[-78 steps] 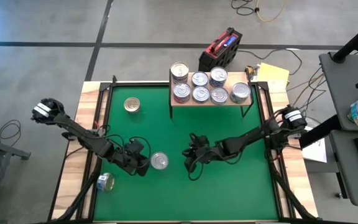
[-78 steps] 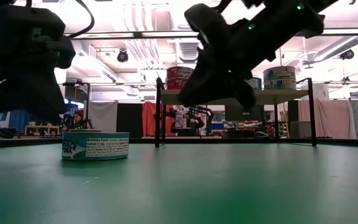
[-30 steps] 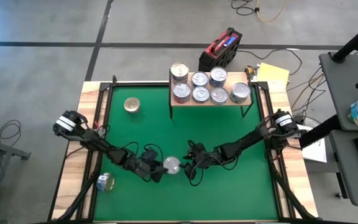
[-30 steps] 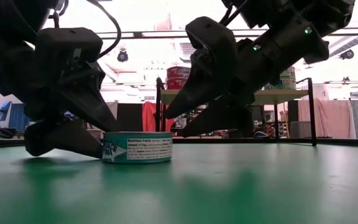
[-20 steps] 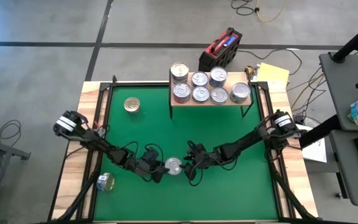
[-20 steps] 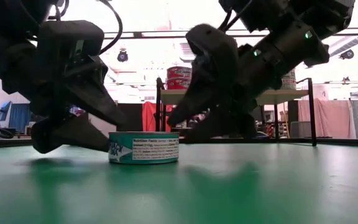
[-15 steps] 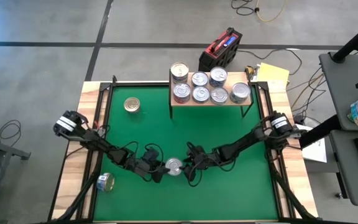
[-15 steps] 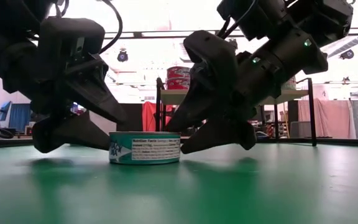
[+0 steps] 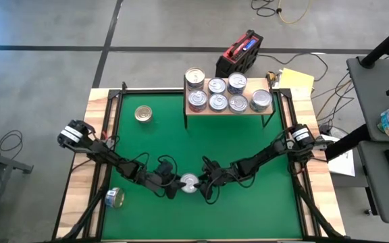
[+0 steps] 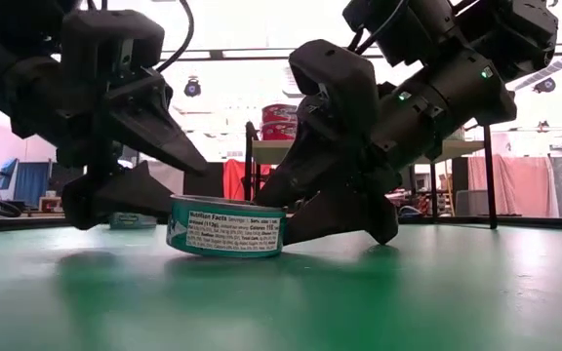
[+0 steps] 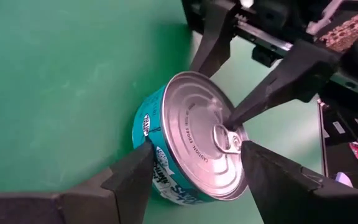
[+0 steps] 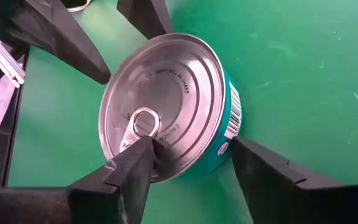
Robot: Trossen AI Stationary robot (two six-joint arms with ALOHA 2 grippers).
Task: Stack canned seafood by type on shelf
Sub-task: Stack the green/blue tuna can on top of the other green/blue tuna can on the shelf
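At the mat's near middle, the tilted teal can (image 10: pixel 224 227) is clamped by the left gripper (image 9: pixel 173 185) and straddled by the right gripper (image 9: pixel 203 187), so it could be flipped if 1 finger catches its lid.

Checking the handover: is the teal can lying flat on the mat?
No: in the low view the teal can is tilted, its left edge lifted off the green mat.

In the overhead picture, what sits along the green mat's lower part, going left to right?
Gold-topped can on its side → left end effector → teal-labelled can → right end effector.
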